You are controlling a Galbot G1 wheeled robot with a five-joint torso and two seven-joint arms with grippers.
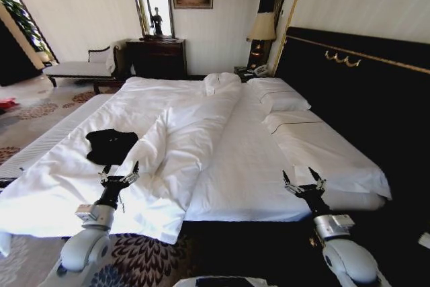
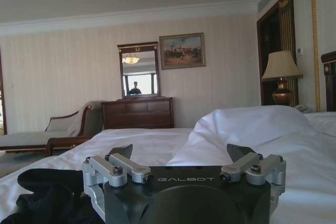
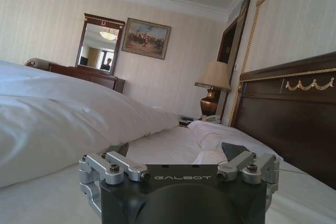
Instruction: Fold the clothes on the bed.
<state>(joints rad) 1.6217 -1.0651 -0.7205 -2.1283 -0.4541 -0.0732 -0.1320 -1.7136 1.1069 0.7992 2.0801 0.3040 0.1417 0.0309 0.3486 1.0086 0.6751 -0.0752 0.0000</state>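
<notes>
2 grippers are held low over the near side edge of the bed point(image 1: 242, 166), and both are seen with jaws spread and nothing between them. The left gripper point(image 1: 119, 171) is poised above the white duvet point(image 1: 181, 146) near the bed's near side edge, toward its foot end; its released fingers are shown again in the left wrist view point(image 2: 181, 153), pointed across the bed toward the far wall. The right gripper point(image 1: 304, 178) is likewise released, above the bare sheet near the near side edge toward the bed's headboard end, with the dark headboard point(image 1: 356, 78) running beyond it.

The black T-shirt point(image 1: 111, 144) is found crumpled in a heap on the duvet, close to the bed's left edge and just ahead of the left gripper, slightly to its left. In the left wrist view the dark fabric point(image 2: 47, 192) is seen lying just beside that gripper's left finger. No clear long axis can be read from the bunched cloth; sleeves and hem cannot be told apart.

The left arm is judged much the nearer; the right gripper is well apart from the shirt, with a raised fold of duvet between them. Folding is judged not yet begun.
</notes>
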